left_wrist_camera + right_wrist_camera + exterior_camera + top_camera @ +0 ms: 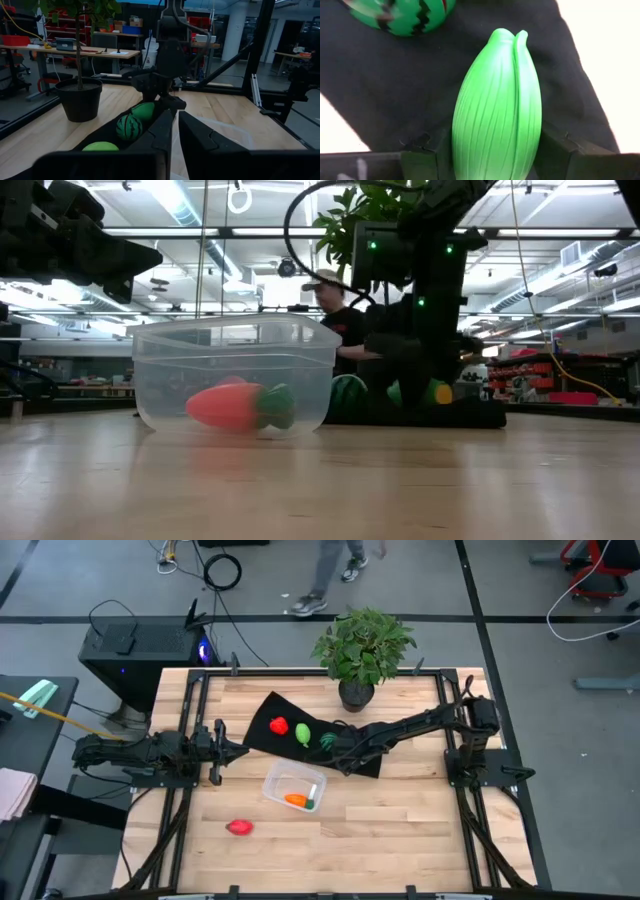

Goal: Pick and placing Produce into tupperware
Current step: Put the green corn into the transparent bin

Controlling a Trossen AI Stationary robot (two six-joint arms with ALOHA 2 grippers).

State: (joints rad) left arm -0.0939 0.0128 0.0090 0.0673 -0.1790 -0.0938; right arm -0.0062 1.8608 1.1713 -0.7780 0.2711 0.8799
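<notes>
My right gripper (495, 165) reaches over the black mat's near end (340, 755) and is shut on a light-green ribbed vegetable (497, 105). The striped watermelon (327, 740) lies just beside it on the mat, with a light-green piece (302, 733) and a red piece (279, 725) farther left. The clear tupperware (295, 787) stands on the wood in front of the mat, and the orange carrot (297, 801) lies on its floor. Another red piece (239, 827) rests on the table near the front. My left gripper (228, 750) waits shut at the table's left, touching nothing. My right gripper pinches the green ribbed vegetable near its thick lower end (470, 155), one finger (422, 162) on each side. The fingers lie across it and come slanting down from the table's right. It hovers over or rests on the black mat; which, I cannot tell.
A potted plant (362, 645) stands at the far edge just behind the mat. Bare wood lies right of and in front of the tupperware. Black frame rails (180, 790) run along both sides of the table. A person stands in the room beyond the table (330, 310).
</notes>
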